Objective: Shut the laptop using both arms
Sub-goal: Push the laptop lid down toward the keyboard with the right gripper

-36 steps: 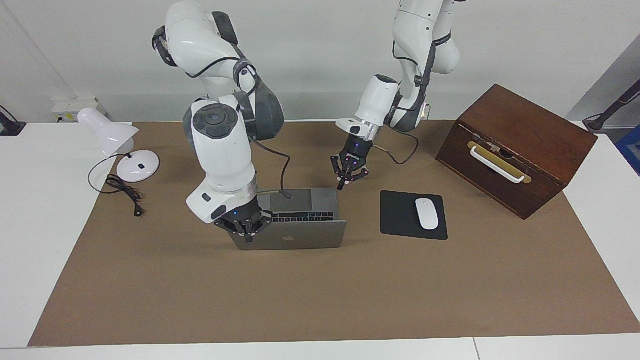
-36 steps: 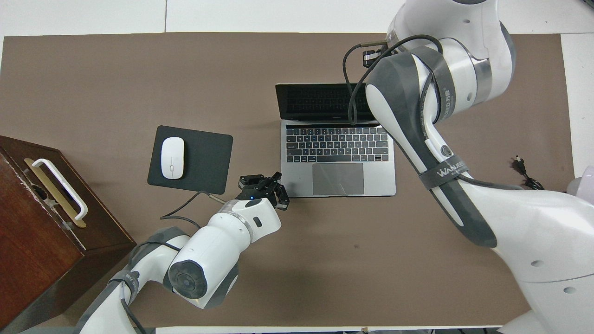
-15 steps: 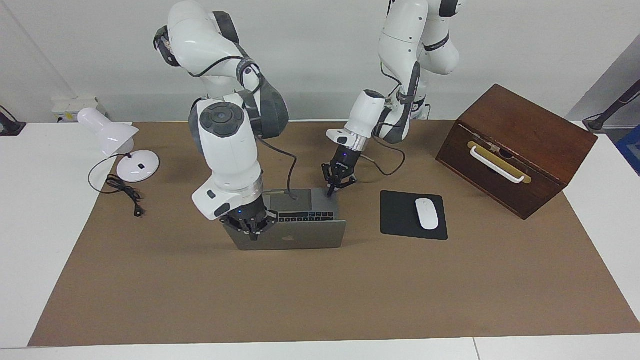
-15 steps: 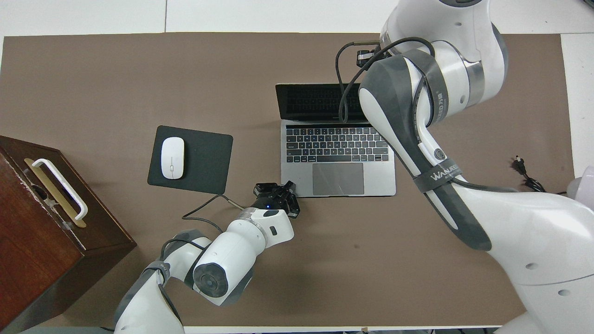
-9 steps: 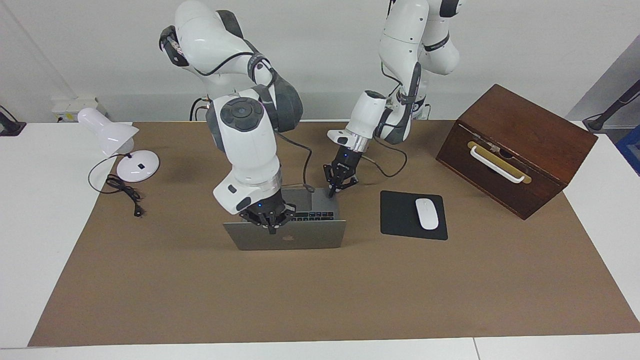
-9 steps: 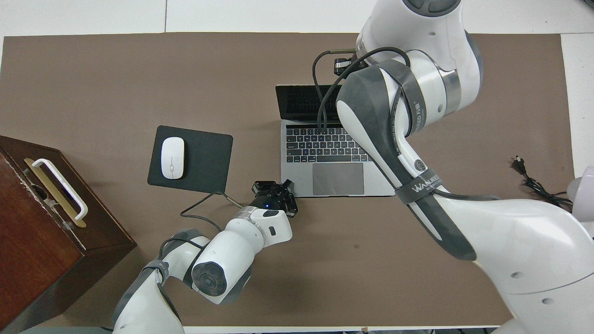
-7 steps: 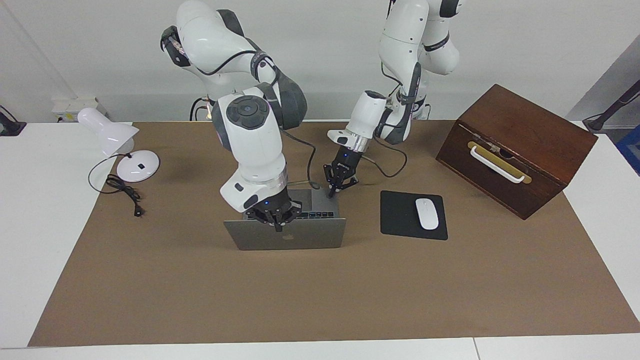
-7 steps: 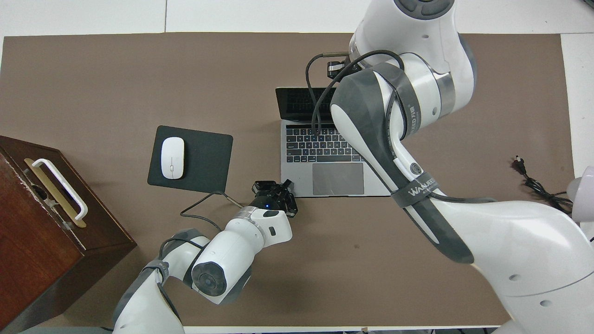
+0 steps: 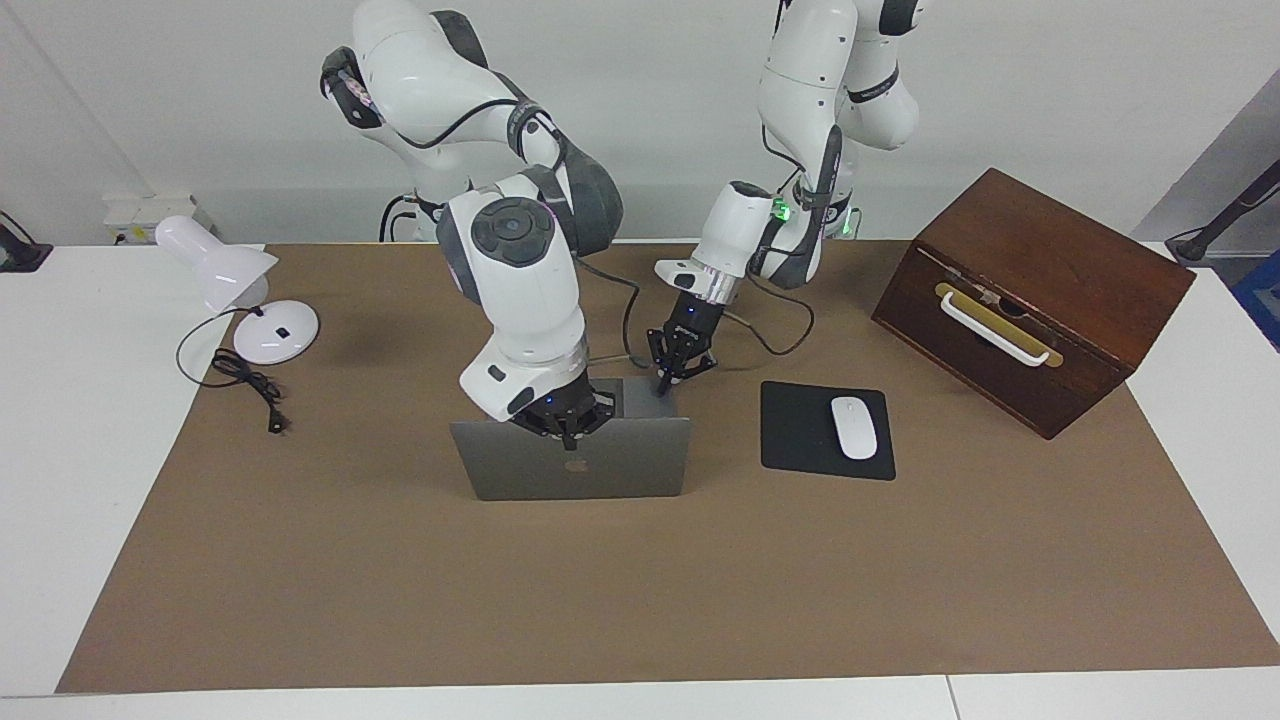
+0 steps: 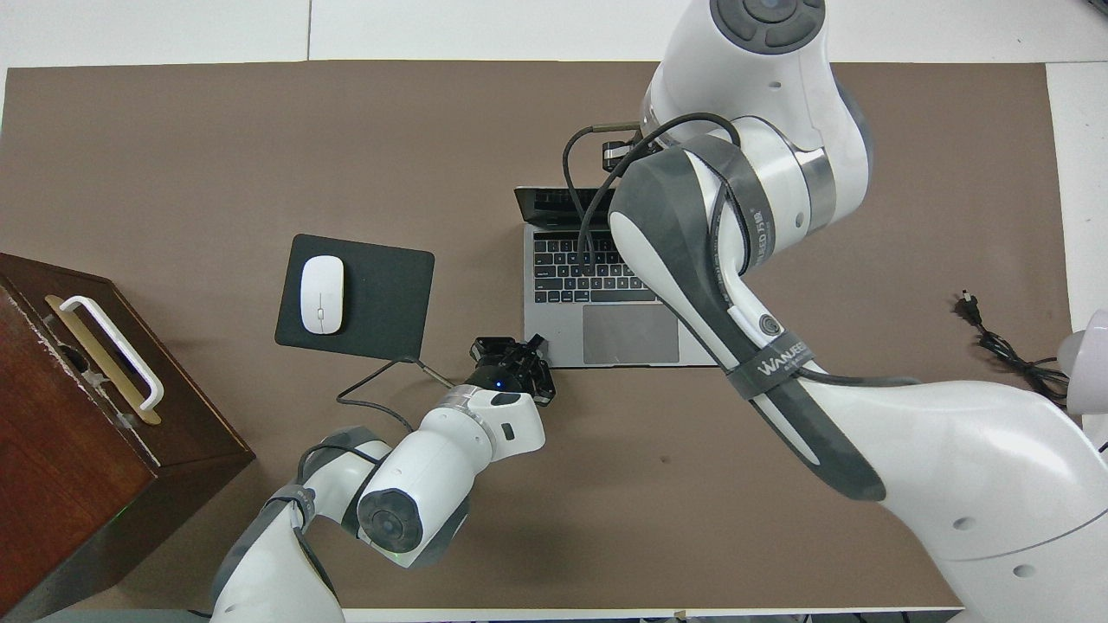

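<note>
We find the laptop (image 9: 575, 458) mid-mat, beside the mouse pad (image 9: 825, 430), lid partly lowered; the right gripper (image 9: 566, 428), fingertips pressed together, bears on the lid's top edge, while the left gripper (image 9: 668, 380), likewise pressed together, touches the base's near corner.

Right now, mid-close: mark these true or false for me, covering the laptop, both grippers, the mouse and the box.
1. The laptop is fully shut. False: its lid is partly lowered, keyboard showing.
2. The right gripper is at the lid's top edge. True.
3. The left gripper is over the mouse. False: it is at the laptop base's corner.
4. The mouse lies on the pad. True.
5. The box stands at the right arm's end. False: the left arm's.
</note>
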### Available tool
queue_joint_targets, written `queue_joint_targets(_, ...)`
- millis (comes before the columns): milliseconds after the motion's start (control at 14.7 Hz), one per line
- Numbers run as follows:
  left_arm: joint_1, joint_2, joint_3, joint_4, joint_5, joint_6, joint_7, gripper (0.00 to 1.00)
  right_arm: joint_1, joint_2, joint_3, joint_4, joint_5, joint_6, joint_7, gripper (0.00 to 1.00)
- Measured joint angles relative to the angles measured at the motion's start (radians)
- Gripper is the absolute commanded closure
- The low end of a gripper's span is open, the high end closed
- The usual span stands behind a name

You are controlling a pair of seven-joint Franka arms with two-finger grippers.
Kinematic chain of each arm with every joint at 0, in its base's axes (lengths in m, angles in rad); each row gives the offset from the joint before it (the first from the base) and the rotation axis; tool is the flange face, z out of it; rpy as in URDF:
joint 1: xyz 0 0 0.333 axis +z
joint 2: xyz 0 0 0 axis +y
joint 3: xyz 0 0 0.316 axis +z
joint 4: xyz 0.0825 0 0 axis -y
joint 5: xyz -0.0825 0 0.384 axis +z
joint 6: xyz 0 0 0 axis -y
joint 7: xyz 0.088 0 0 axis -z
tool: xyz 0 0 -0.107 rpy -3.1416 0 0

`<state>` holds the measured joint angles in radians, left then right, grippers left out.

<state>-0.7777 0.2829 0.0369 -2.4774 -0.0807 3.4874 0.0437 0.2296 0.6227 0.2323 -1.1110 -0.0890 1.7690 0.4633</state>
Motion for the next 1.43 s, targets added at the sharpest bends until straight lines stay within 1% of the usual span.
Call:
queue_joint_targets(136, 0.0, 0.0, 0.0, 0.0, 0.0, 0.001, 0.001, 1.0, -0.027, -0.015, 0.013, -0.03, 0.04, -0.027, -0.002, 1.0)
queue_joint_targets(340, 0.0, 0.001, 0.0, 0.0, 0.0, 0.003, 0.005, 1.0, -0.058, -0.03, 0.02, -0.06, 0.061, -0.074, -0.006, 1.0)
queue_joint_targets(543, 0.0, 0.001, 0.0, 0.0, 0.0, 0.004, 0.008, 1.0, -0.069, -0.036, 0.021, -0.11, 0.065, -0.067, -0.016, 1.0)
queue_joint_targets(679, 0.0, 0.001, 0.0, -0.001, 0.0, 0.004, 0.009, 1.0, -0.069, -0.036, 0.021, -0.147, 0.065, -0.038, -0.016, 1.0)
queue_joint_targets(1019, 0.0, 0.002, 0.0, -0.001, 0.0, 0.005, 0.01, 1.0, -0.069, -0.036, 0.021, -0.24, 0.065, 0.079, -0.016, 1.0)
queue_joint_targets(1426, 0.0, 0.002, 0.0, -0.001, 0.0, 0.006, 0.011, 1.0, -0.068, -0.036, 0.021, -0.295, 0.065, 0.157, -0.016, 1.0)
